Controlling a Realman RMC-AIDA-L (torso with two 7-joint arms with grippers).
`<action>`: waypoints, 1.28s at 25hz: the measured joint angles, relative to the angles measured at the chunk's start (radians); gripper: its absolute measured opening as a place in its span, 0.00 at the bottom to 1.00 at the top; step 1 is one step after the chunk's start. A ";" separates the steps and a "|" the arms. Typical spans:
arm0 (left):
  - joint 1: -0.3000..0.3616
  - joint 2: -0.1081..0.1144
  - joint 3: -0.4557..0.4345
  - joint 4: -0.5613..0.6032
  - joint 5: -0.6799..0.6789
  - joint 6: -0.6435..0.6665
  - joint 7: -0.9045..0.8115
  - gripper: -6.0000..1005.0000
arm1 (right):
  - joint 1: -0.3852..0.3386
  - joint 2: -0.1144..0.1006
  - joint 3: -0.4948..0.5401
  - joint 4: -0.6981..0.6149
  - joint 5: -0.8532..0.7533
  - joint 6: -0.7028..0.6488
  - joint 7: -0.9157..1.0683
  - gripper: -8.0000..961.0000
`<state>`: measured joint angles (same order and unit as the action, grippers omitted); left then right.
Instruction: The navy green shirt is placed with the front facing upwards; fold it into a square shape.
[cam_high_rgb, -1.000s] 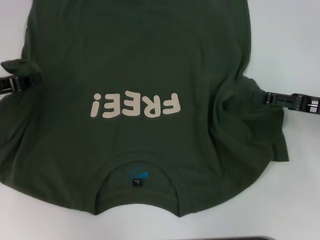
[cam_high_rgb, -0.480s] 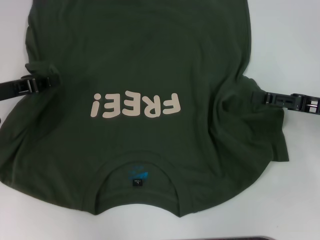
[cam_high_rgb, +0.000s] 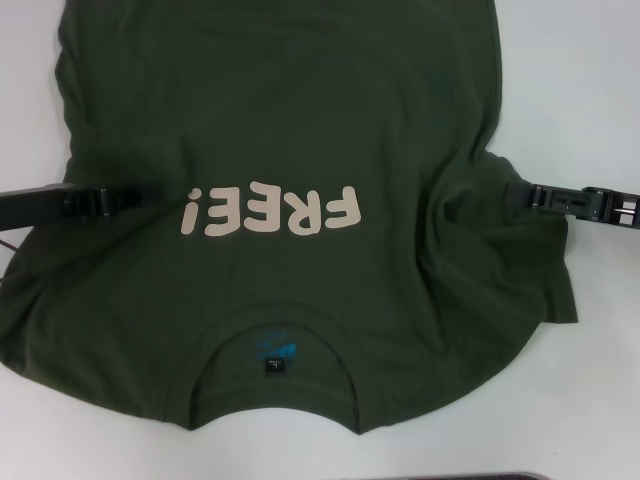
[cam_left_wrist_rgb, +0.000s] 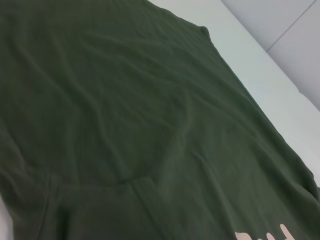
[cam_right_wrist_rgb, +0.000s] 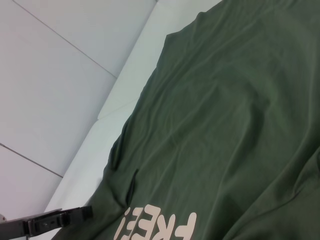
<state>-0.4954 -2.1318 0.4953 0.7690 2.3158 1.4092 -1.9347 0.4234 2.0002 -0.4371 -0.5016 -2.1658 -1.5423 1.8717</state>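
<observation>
The navy green shirt lies front up on the white table, collar nearest me, cream "FREE!" letters across the chest. My left gripper reaches in low over the shirt's left side, just beside the "!" and opening on sleeve cloth it has drawn inward. It also shows from the right wrist view as the left gripper. My right gripper is open by the bunched right sleeve at the shirt's right edge. The left wrist view holds the shirt, table and wall panels, with no fingers in it.
A black neck tag with blue print sits inside the collar. Bare white table borders the shirt on both sides. A dark strip runs along the table's near edge. Pale wall panels stand beyond the table.
My left gripper has travelled inward from the shirt's left edge toward the letters, taking the sleeve with it, and the raised cloth bump is gone. The right gripper has not moved.
</observation>
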 joint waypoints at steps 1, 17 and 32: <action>0.000 -0.001 0.000 0.000 -0.001 -0.002 0.000 0.24 | 0.000 0.000 0.000 0.000 0.000 0.000 0.000 0.97; 0.035 0.003 -0.023 0.054 -0.062 -0.106 0.080 0.68 | 0.000 0.000 0.000 0.000 0.006 0.001 0.005 0.97; 0.054 0.020 -0.037 0.055 0.004 -0.077 0.081 0.82 | 0.007 -0.001 0.000 0.000 0.006 0.001 0.013 0.97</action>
<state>-0.4412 -2.1114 0.4586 0.8245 2.3201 1.3322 -1.8538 0.4307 1.9992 -0.4371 -0.5016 -2.1597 -1.5416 1.8852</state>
